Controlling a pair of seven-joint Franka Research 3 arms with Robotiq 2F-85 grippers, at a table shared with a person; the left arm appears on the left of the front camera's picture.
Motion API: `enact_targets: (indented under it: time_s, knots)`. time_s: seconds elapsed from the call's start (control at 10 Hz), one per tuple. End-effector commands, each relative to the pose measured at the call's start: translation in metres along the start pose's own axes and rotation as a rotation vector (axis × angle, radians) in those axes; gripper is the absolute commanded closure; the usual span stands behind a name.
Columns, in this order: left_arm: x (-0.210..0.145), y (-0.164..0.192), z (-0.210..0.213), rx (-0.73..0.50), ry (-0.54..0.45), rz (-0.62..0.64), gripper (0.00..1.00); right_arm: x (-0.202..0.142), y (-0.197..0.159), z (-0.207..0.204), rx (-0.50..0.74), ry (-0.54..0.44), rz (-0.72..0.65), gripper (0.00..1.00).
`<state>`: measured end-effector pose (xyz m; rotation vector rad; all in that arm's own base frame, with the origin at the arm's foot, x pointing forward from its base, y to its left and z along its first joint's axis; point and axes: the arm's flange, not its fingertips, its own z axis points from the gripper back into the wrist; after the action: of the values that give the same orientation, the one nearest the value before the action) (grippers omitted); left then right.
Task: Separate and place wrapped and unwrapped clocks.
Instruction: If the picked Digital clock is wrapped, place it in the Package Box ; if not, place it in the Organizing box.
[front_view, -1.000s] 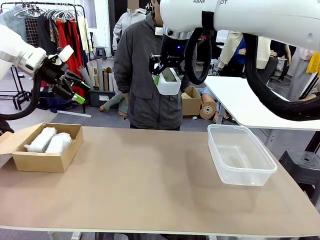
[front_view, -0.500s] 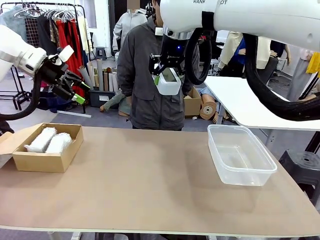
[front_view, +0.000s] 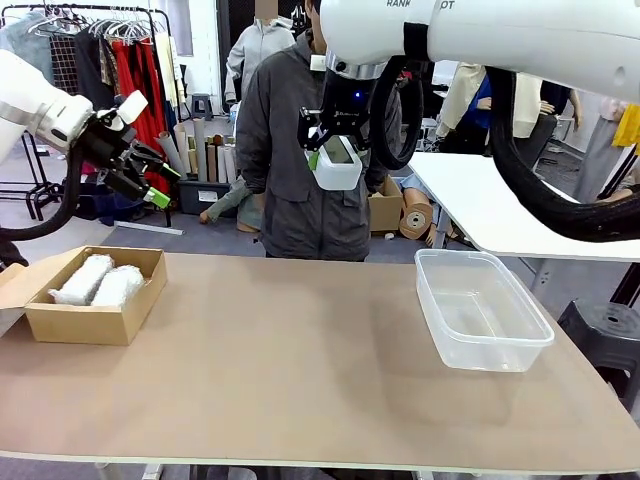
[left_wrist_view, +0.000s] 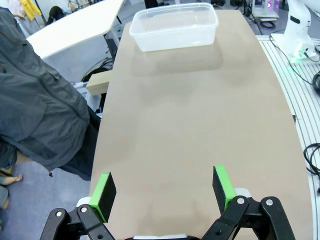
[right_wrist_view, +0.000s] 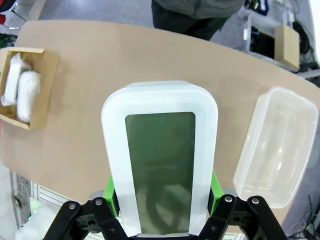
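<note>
Bare clock (right_wrist_view: 160, 157) clamped in right gripper (right_wrist_view: 161, 192), lower edge hidden by fingers. Left gripper (left_wrist_view: 164, 194) jaws apart, empty. Wrapped bundles (front_view: 98, 281) part-hidden in cardboard box (front_view: 85, 322).

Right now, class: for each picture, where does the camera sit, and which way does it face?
Front: between the arms, facing the person; right gripper holds the bare clock high.
Left wrist: open left gripper above the table, facing the clear tub.
Right wrist: looks down past the clock.
Shared: tub; cardboard box of wrapped bundles.
</note>
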<state>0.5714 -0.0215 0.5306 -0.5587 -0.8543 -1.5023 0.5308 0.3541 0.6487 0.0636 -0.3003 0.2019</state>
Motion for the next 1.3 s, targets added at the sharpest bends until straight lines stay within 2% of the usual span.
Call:
enact_targets:
  time_s: [0.0, 0.3, 0.6, 1.0, 1.2]
  knots:
    - [0.001, -0.001, 0.002, 0.005, 0.007, 0.005, 0.00, 0.000, 0.000, 0.005, 0.002, -0.006, 0.000, 1.00]
    - [0.001, -0.001, 0.002, 0.005, 0.007, 0.005, 0.00, 0.000, 0.000, 0.000, 0.000, 0.000, 0.000, 1.00]
    - [0.001, -0.001, 0.002, 0.005, 0.007, 0.005, 0.00, -0.022, -0.050, -0.005, 0.004, 0.024, -0.116, 1.00]
    - [0.001, -0.001, 0.002, 0.005, 0.007, 0.005, 0.00, -0.038, -0.126, -0.022, -0.035, 0.004, -0.179, 1.00]
    - [0.001, -0.001, 0.002, 0.005, 0.007, 0.005, 0.00, -0.043, -0.165, -0.035, 0.006, 0.028, -0.231, 1.00]
